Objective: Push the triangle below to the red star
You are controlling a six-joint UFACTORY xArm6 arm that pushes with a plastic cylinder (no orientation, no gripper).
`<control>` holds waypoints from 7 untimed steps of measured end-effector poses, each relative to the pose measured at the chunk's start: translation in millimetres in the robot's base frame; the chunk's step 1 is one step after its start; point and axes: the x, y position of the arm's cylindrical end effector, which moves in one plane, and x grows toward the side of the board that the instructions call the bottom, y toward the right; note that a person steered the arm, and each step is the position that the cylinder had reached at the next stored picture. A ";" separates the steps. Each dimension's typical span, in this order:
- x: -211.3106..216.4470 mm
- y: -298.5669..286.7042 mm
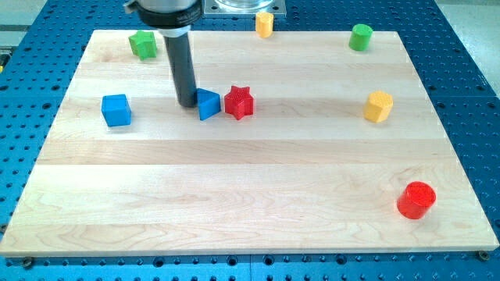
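Observation:
A blue triangle (208, 104) lies on the wooden board just left of the red star (239, 102), with a small gap between them. My tip (187, 103) stands against the triangle's left side, between it and the blue cube (116, 110). The rod rises from the tip towards the view's top.
A green star (143, 44) sits at the top left, a yellow block (265, 23) at the top middle, a green cylinder (360, 37) at the top right. A yellow hexagon block (378, 106) is at the right, a red cylinder (416, 200) at the bottom right.

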 end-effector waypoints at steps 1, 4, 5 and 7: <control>21.2 15.2; 59.4 26.7; 52.0 24.9; 44.0 39.7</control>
